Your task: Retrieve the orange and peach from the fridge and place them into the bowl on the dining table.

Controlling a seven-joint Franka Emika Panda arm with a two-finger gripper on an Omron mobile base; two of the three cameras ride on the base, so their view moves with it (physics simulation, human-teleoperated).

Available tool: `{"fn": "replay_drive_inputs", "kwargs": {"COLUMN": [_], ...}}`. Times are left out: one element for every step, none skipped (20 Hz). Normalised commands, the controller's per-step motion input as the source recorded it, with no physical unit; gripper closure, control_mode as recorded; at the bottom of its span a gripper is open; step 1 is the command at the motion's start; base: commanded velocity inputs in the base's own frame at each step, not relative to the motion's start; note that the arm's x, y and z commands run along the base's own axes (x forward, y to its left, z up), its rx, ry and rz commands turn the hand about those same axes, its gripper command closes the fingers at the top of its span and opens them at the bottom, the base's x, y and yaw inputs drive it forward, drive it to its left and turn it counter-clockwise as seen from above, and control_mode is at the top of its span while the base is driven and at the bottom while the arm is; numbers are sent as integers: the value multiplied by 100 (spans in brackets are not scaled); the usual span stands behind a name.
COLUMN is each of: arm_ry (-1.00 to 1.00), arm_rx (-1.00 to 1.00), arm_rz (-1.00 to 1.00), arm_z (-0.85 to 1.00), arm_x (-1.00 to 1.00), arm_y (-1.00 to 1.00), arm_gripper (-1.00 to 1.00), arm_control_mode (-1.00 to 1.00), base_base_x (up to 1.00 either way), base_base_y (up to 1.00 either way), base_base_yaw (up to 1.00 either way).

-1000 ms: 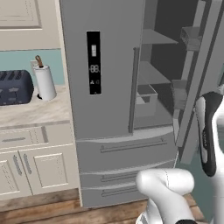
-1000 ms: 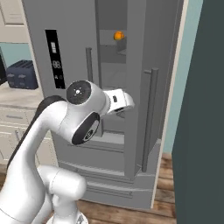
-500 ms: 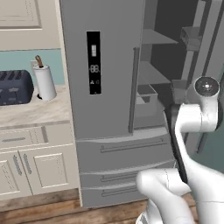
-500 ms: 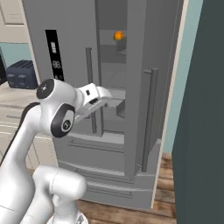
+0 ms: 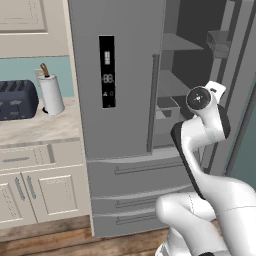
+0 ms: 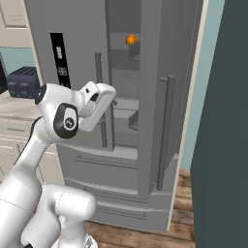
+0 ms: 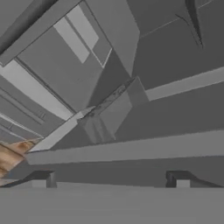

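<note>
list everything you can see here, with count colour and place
fridge: 1, grey steel, centre, right door open, drawers below
orange: 1, orange, upper shelf inside the fridge
bin: 1, grey, lower shelf inside the fridge
door bin: 1, clear grey, high on the open door
toaster: 1, dark blue, on the wall counter at left
paper towel roll: 1, white, on the counter beside the toaster
cabinets: cream, under the counter
floor: wood, brown
arm: 1, white, in front of the fridge
gripper: 1, dark tips, open, facing the fridge interior
</note>
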Motion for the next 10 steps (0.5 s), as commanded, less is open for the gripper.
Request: {"fn": "replay_drive_inputs", "kwargs": {"arm_ry": [0, 0, 4, 13, 21, 26, 26, 25, 26, 27], "arm_rx": [-28, -24, -18, -10, -5, -1, 0, 0, 0, 0], "arm_rz": [0, 0, 0, 0, 0, 0, 0, 0, 0, 0], "arm_z": [0, 0, 0, 3, 6, 9, 14, 14, 19, 21], "arm_x": [34, 39, 49, 61, 67, 64, 61, 60, 59, 65], "arm_y": [0, -1, -14, -29, -43, -49, -56, -59, -64, -66], "arm_gripper": [-100, -100, -100, -100, -100, -100, -100, -100, -100, -100], "arm_control_mode": [-100, -100, -100, -100, -100, -100, -100, -100, -100, -100], "base_base_x": [0, 0, 0, 0, 0, 0, 0, 0, 0, 0], "base_base_y": [0, 0, 0, 0, 0, 0, 0, 0, 0, 0], "base_base_yaw": [0, 0, 0, 0, 0, 0, 0, 0, 0, 0]}}
